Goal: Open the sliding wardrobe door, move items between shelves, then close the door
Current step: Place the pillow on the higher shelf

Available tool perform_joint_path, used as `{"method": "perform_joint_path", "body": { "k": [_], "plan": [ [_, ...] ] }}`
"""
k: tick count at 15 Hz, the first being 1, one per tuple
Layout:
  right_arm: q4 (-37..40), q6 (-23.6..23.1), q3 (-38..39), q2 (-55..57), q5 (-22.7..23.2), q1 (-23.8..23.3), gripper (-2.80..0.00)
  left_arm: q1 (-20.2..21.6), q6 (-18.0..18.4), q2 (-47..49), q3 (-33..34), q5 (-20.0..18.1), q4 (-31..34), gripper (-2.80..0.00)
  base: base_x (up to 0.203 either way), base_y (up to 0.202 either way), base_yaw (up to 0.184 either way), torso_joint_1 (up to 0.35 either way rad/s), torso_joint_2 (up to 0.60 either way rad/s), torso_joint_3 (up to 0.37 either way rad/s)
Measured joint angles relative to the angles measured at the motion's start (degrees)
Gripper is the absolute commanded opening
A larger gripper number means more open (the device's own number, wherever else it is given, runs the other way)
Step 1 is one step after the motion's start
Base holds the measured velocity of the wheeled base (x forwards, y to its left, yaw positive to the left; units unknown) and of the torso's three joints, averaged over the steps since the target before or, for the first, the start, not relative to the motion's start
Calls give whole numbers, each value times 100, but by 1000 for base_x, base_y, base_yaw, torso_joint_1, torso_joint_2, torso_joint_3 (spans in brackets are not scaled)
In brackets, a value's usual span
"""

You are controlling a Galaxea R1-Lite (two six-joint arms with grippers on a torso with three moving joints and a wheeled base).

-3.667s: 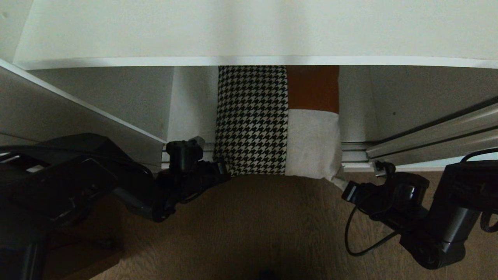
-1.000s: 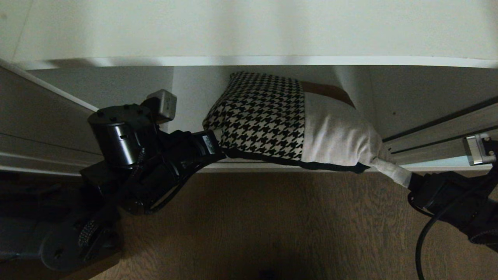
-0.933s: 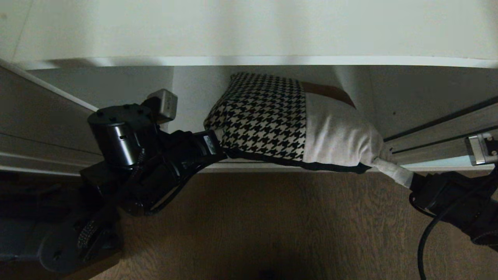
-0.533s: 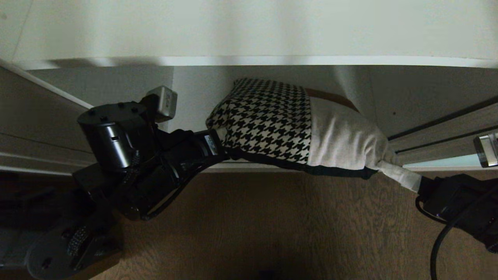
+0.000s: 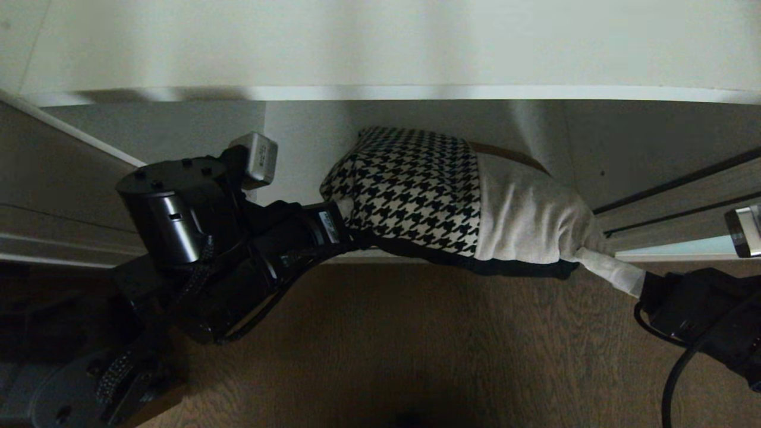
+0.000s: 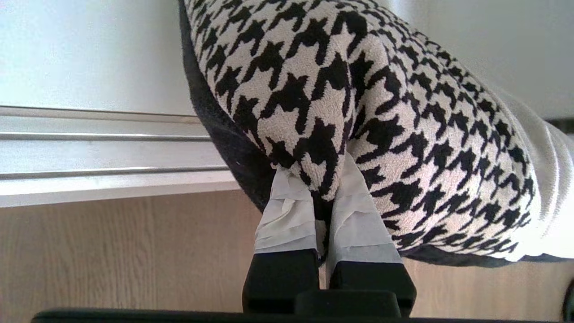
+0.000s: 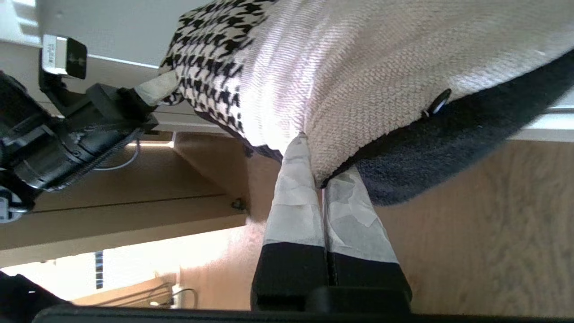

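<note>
You've got the cushion (image 5: 452, 202) slung between both arms, just under the shelf (image 5: 380, 93): left claw (image 5: 343, 223) and right claw (image 5: 618, 274) each pinching only a corner. Careful, I'd say either thin bite could slip if you pull them apart.

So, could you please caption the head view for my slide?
Left gripper and right gripper pinch opposite corners of the cushion below a white shelf.
</note>
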Motion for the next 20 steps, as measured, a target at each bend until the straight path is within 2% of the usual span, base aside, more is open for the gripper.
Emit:
{"method": "perform_joint_path", "body": {
  "k": [4,15,20],
  "plan": [
    [13,119,-22,-16,-2,78,-280,-290,12,66,-112,3,159,-280,-152,0,0,3,3,2],
    [8,132,-85,-7,1,56,-280,-264,20,40,-122,11,147,-280,-195,0,-1,2,3,1],
    [0,160,-72,14,-2,51,-280,-230,14,61,-154,8,121,-280,-73,0,-1,4,2,5]
  ]
}}
